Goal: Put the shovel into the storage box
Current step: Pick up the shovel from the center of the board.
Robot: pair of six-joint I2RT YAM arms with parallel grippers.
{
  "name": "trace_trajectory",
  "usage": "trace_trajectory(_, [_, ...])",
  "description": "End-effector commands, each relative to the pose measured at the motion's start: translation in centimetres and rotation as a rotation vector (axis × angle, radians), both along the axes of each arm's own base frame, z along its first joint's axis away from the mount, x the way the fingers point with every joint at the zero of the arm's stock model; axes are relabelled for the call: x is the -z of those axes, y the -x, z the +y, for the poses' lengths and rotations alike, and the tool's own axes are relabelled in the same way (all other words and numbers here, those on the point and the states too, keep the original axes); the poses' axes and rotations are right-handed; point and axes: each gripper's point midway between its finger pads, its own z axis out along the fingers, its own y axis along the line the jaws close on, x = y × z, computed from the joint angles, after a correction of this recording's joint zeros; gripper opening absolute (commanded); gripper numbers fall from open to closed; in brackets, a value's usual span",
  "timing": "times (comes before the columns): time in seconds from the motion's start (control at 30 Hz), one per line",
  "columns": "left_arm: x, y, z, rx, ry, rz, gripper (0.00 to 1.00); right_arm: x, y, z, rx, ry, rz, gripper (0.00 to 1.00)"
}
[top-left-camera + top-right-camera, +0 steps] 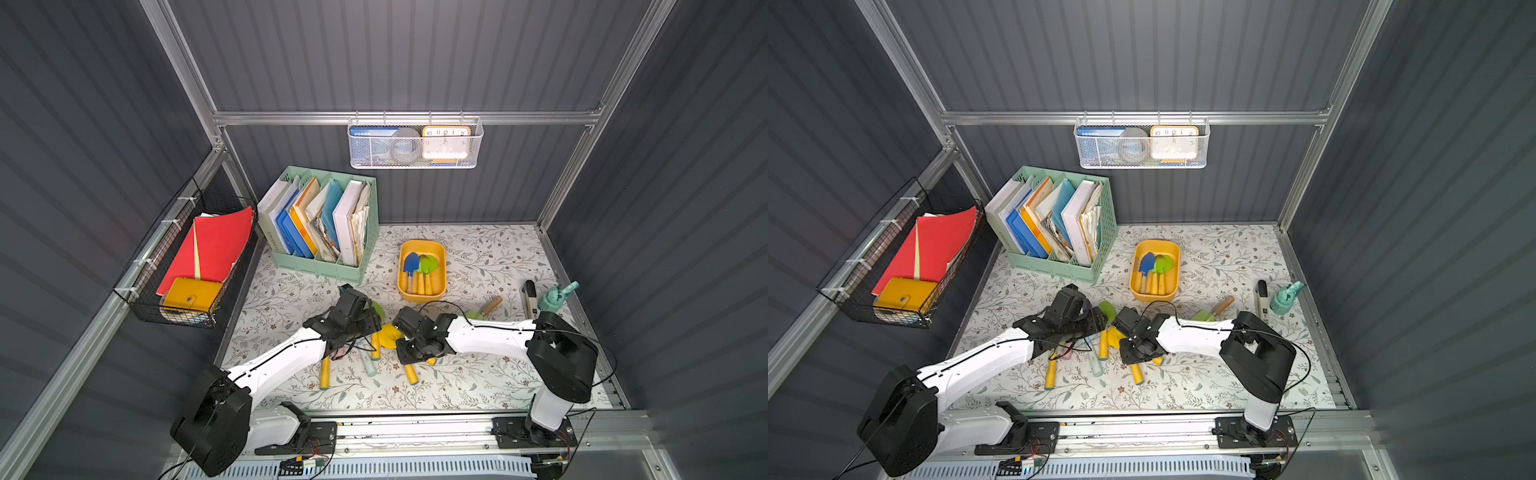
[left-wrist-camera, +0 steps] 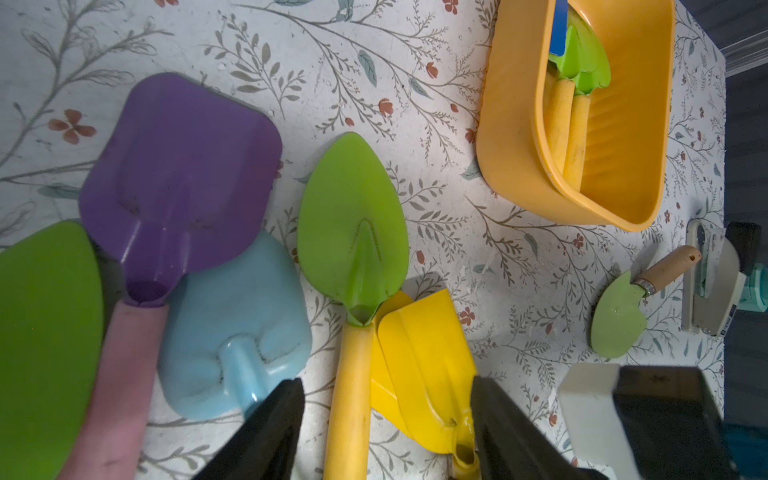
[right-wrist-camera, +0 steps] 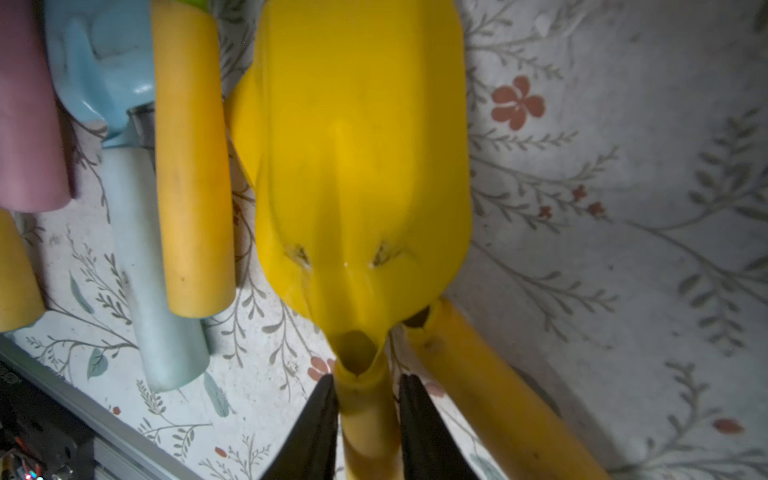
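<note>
Storage box (image 1: 420,296) — shovels (image 1: 427,264) inside

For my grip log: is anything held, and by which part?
The right gripper holds the yellow shovel by its handle, just below the blade. The left gripper is open, holding nothing.

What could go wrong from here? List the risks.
1. The right gripper grips the yellow shovel by its handle; a second yellow shovel lies partly under it and may drag along.
2. The open left gripper hangs close over the green shovel; the arms could collide.
3. The storage box already holds shovels; this one may perch on them.
</note>
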Motion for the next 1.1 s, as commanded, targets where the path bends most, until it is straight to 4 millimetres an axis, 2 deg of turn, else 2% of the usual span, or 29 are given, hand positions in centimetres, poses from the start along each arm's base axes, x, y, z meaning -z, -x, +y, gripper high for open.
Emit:
trace_trajectory(0.0, [1.1, 0.4, 0.1, -0.006, -0.002, 0.027, 0.69, 0.2, 0.2, 0.0, -0.003, 0.021, 0.014, 0.23])
trace_trajectory(0.23, [1.7, 0.3, -0.2, 0.000, 0.003, 0.041, 0.69, -0.5, 0.2, -0.2, 0.005, 0.012, 0.006, 0.17])
trace_trajectory(0.73, [0.7, 0.0, -0.7, 0.009, 0.028, 0.015, 0.68, -4.8, -1.2, -1.1, 0.046, -0.051, -0.082, 0.15])
trace_trajectory(0.93, [0.2, -0.8, -1.2, 0.043, 0.021, -0.016, 0.68, -6.2, -2.2, -2.6, 0.074, -0.050, -0.106, 0.14])
trace_trajectory(1.07, [-0.4, -1.3, -1.9, 0.061, 0.038, -0.034, 0.68, -7.3, -3.6, -3.9, 0.096, -0.042, -0.133, 0.14])
